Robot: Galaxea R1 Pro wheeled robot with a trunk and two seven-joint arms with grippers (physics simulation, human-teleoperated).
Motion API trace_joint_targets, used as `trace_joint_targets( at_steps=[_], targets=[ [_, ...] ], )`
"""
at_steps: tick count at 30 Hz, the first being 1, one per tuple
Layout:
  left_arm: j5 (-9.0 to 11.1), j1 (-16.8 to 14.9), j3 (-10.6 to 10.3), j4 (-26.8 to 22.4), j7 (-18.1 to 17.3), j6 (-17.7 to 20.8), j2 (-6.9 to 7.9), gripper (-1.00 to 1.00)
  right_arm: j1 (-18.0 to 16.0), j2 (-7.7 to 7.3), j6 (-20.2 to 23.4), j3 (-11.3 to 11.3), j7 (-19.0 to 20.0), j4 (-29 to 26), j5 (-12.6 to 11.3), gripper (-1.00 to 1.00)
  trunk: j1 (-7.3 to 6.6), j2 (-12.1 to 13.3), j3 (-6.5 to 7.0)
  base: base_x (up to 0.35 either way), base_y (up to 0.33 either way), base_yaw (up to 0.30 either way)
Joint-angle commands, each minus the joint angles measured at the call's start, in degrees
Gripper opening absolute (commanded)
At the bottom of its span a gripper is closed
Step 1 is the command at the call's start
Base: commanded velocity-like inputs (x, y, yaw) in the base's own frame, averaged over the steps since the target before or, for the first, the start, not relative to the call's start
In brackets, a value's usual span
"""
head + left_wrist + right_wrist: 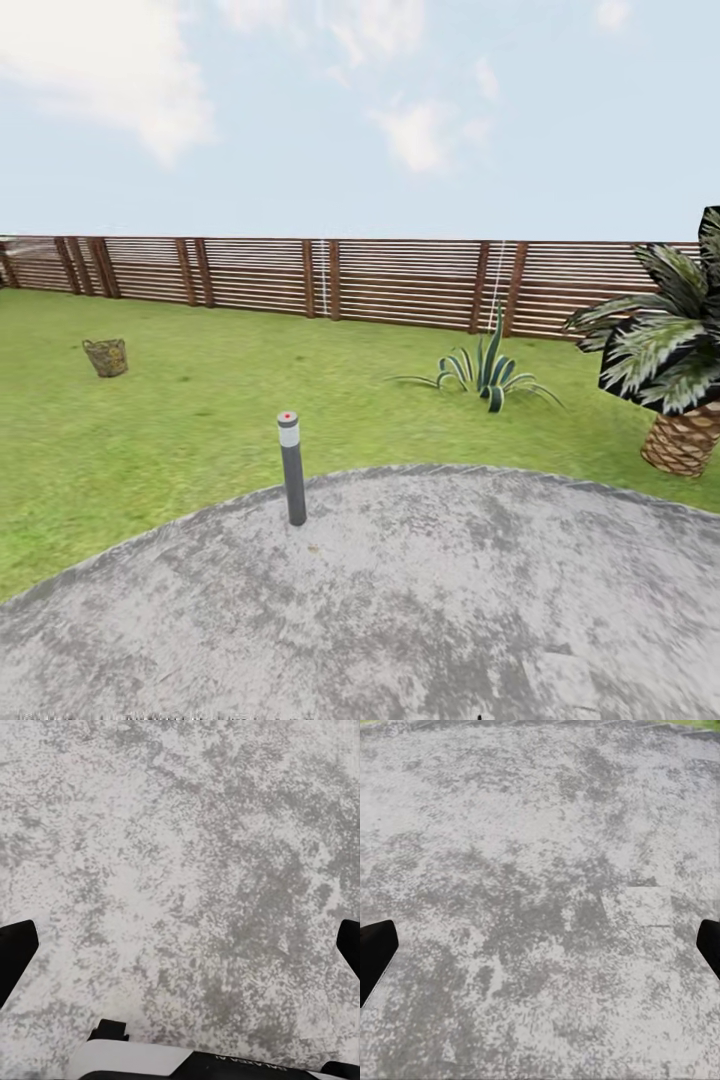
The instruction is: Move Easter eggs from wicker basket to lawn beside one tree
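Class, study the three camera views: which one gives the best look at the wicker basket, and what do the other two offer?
The head view: the wicker basket stands far off on the lawn, before the fence. Both wrist views look down at grey paving between open end effector fingers.

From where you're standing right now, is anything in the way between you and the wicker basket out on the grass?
Nothing blocks it. The wicker basket sits far off to the left on the lawn, with open grass in between. The grey bollard at the paved circle's edge stands to the right of that line.
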Motion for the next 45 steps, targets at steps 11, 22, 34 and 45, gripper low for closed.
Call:
trace_joint_targets(
  at_steps=[11, 22, 34, 45],
  targets=[
    [0.18, -0.03, 0.09, 0.07, 0.03, -0.05, -0.02, 1.0, -0.01, 0.01, -0.14, 0.07, -0.21, 0.03, -0.01, 1.0, 0.02, -0.04, -0.02, 0.27, 0.0, 0.277],
    [0.18, -0.03, 0.09, 0.07, 0.08, -0.1, -0.02, 1.0, -0.01, 0.01, -0.14, -0.08, -0.21, 0.03, -0.17, 1.0, 0.02, -0.04, -0.02, 0.329, 0.0, 0.277],
    [0.2, -0.03, 0.11, 0.13, 0.15, -0.11, 0.01, 1.0, -0.01, 0.06, -0.14, -0.11, -0.21, 0.03, -0.18, 1.0, 0.02, -0.04, -0.02, 0.329, 0.0, 0.278],
    [0.36, -0.03, 0.26, 0.1, 0.21, -0.27, 0.07, 1.0, -0.01, 0.09, -0.11, -0.11, -0.21, 0.03, -0.18, 1.0, 0.02, -0.04, -0.02, 0.112, 0.0, 0.279]
  ],
)
